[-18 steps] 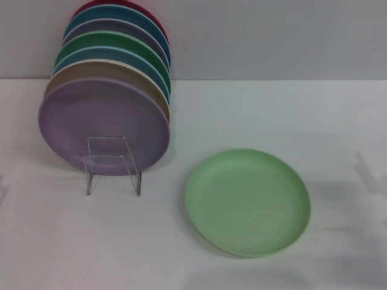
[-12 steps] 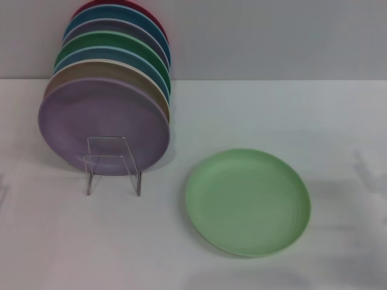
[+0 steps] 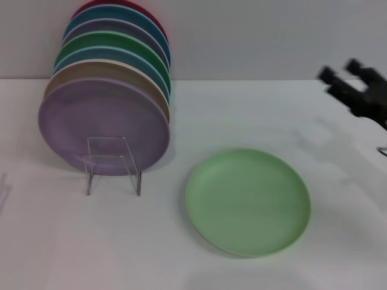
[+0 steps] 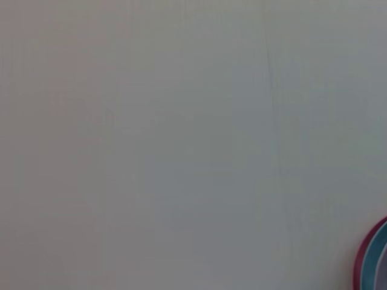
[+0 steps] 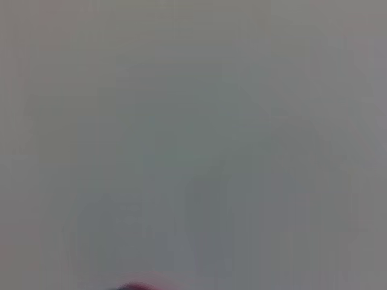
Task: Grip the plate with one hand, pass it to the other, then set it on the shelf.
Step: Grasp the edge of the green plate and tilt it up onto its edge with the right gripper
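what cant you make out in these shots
- Right gripper: head view, motion-blurred and its arm cut off by the right edge; open or shut is unclear.
- Left gripper: in no view.
- Stacked plates behind the purple plate: head view, only their top rims show.
- Shelf: head view, its back is hidden by the plates.
- Wrist views: almost all blank wall; the left shows only a red and blue plate edge.
- Mint plate: fully visible, flat on the table.

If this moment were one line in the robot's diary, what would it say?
right hand: open, above table's right edge | plate: flat on table, untouched | left hand: unseen
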You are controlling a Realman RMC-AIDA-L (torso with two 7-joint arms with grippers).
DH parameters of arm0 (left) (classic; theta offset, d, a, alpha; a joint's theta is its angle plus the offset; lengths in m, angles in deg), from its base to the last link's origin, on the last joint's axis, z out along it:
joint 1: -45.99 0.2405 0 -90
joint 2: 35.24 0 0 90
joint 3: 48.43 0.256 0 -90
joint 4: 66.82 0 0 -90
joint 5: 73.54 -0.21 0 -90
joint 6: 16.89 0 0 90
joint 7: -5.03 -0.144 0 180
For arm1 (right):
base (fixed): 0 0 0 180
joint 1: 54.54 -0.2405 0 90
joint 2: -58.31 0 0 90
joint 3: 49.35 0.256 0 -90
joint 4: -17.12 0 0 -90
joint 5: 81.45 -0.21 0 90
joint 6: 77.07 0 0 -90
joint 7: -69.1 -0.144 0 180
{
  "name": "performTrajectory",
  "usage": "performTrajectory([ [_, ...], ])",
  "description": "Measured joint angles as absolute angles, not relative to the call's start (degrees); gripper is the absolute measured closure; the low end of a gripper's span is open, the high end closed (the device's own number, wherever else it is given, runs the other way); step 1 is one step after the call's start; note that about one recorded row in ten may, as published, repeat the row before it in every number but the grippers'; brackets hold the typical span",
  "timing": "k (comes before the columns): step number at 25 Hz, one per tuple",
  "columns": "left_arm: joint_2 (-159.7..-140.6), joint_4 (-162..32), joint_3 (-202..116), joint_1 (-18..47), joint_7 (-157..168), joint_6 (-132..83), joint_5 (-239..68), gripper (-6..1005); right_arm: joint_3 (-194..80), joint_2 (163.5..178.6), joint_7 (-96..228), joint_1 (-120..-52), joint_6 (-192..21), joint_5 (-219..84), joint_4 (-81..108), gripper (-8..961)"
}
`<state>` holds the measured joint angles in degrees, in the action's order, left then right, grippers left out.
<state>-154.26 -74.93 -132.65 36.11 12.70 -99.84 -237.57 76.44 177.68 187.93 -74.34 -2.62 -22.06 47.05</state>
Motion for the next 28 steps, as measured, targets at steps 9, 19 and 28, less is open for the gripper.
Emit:
performTrajectory([
  [9, -154.33, -74.6, -132.5, 35.5, 13.1, -99.5, -237.6, 140, 58.6, 176.94, 133.4, -71.8, -27.0, 15.6, 87.4, 118],
  [19, -154.25, -75.0, -132.5, 34.9, 13.1, -99.0, -237.4, 141, 58.8, 176.82, 95.1, -82.9, -5.8, 56.8, 94.8, 120],
  [28, -154.23, -75.0, -132.5, 34.7, 13.1, -98.9, -237.6, 141, 58.5, 176.28, 91.5, -86.8, -2.5, 63.3, 88.9, 122],
])
